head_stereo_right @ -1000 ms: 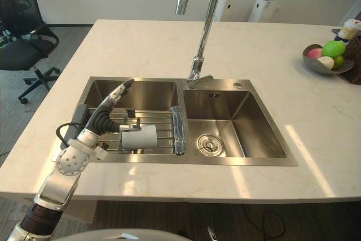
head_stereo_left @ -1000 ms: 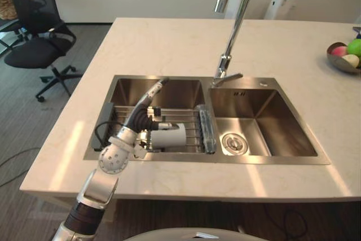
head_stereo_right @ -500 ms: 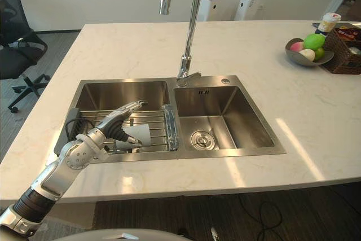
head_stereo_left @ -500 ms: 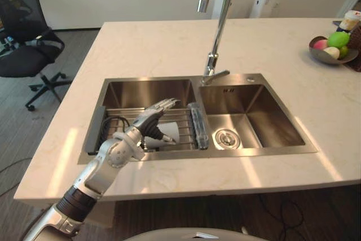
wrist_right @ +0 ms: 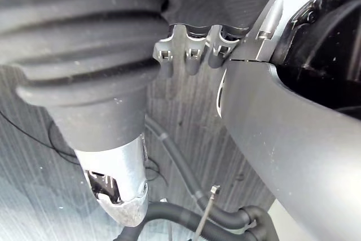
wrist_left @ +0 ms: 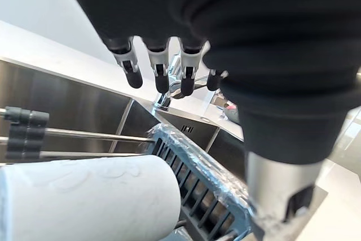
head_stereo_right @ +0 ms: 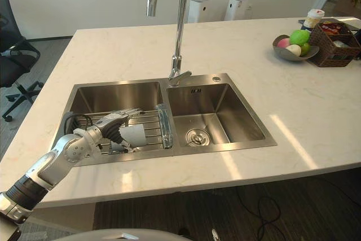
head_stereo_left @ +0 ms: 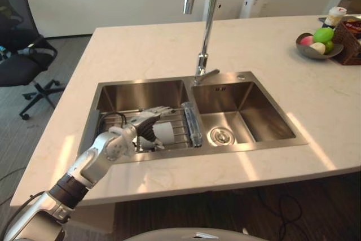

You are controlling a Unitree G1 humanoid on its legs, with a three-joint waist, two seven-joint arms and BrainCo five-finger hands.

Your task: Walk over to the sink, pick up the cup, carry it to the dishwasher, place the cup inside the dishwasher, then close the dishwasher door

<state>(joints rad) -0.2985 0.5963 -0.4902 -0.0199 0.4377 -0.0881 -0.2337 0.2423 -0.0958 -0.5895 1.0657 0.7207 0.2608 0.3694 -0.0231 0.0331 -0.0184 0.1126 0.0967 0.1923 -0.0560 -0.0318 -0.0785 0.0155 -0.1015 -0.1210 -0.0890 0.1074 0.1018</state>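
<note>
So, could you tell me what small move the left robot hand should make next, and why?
Probably lower the left robot hand slightly and curl its fingers round the white cup. The cup lies on its side on the sink rack, and the left wrist view shows straight fingers above it with a gap, so nothing is gripped yet.

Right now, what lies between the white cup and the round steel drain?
The clear-wrapped end bar of the steel wire rack lies between the white cup and the round steel drain, seen in the left eye view.
</note>
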